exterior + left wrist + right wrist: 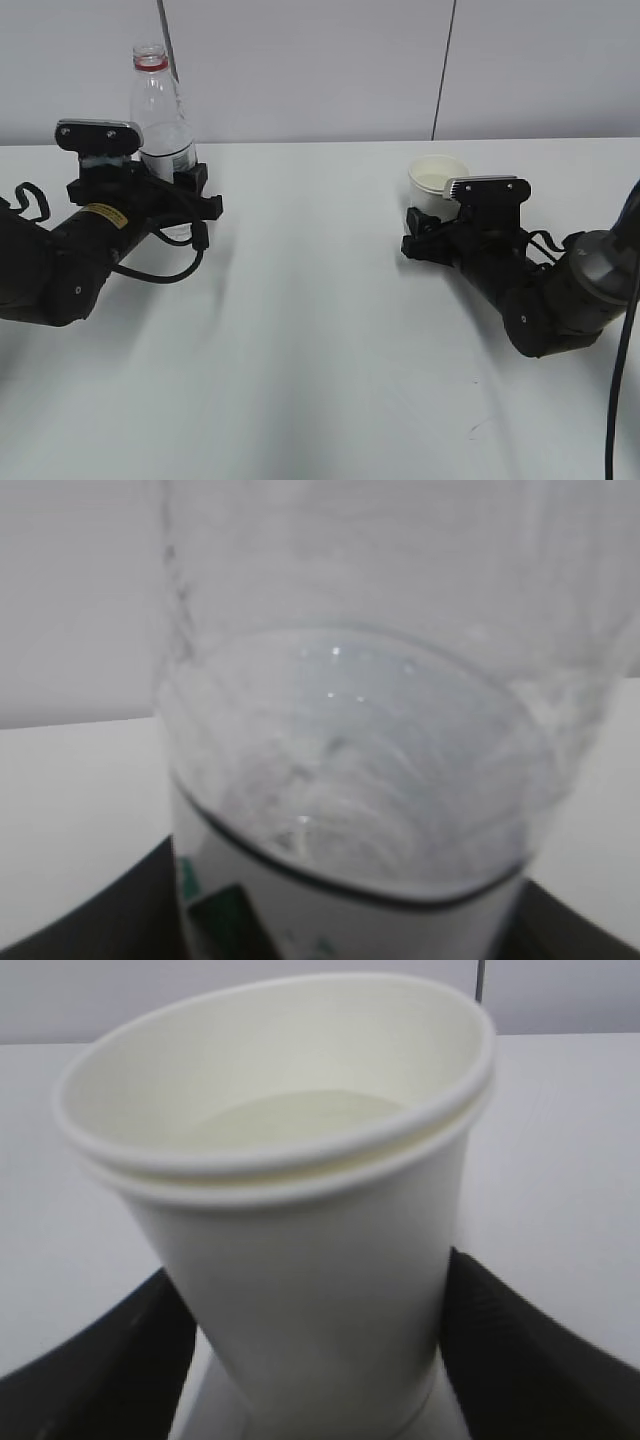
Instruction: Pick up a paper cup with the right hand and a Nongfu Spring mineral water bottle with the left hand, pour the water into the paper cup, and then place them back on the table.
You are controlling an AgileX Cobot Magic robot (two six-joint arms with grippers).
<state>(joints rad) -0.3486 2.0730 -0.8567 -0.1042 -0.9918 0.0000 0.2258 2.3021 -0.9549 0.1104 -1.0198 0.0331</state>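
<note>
Now one paper cup (437,181), one Nongfu Spring mineral water bottle (160,115), two hands.

On the table (320,330), the Nongfu Spring mineral water bottle (160,110) stood upright at the far left, between the jaws of the left hand (185,190). Well apart, to the right, the paper cup (436,182) stood between the fingers of the right hand (425,235), with water (300,1118) in it.
</note>
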